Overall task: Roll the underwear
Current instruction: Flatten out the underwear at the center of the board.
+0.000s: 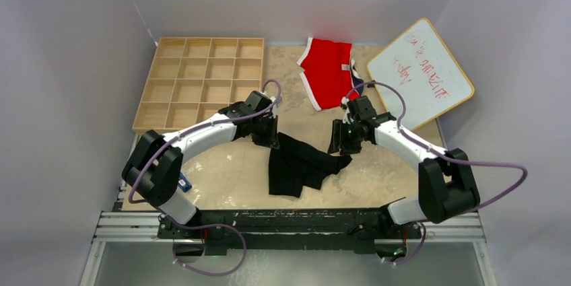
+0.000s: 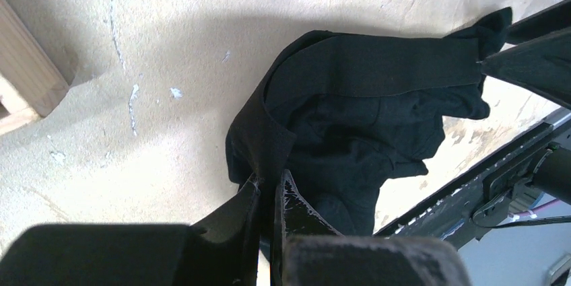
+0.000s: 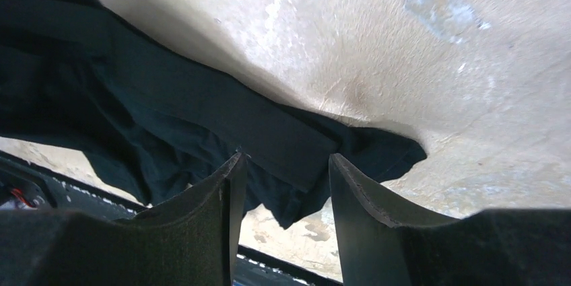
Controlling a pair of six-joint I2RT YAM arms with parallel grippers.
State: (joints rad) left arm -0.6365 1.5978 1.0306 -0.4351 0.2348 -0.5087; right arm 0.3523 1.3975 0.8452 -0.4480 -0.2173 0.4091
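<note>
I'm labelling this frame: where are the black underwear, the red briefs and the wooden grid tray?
black fabric underwear [image 1: 296, 165]: top external view, middle of the cloth.
red briefs with white trim [image 1: 328, 70]: top external view, red front panel.
wooden grid tray [image 1: 195, 68]: top external view, bare compartment floor.

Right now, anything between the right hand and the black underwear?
Nothing visible. The right hand is open, straddling the waistband of the underwear near one end. The left hand is shut on the other end. The red briefs and wooden tray lie farther back, away from both hands.

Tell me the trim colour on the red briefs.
White trim on the red briefs; the top external view shows it best.
</note>
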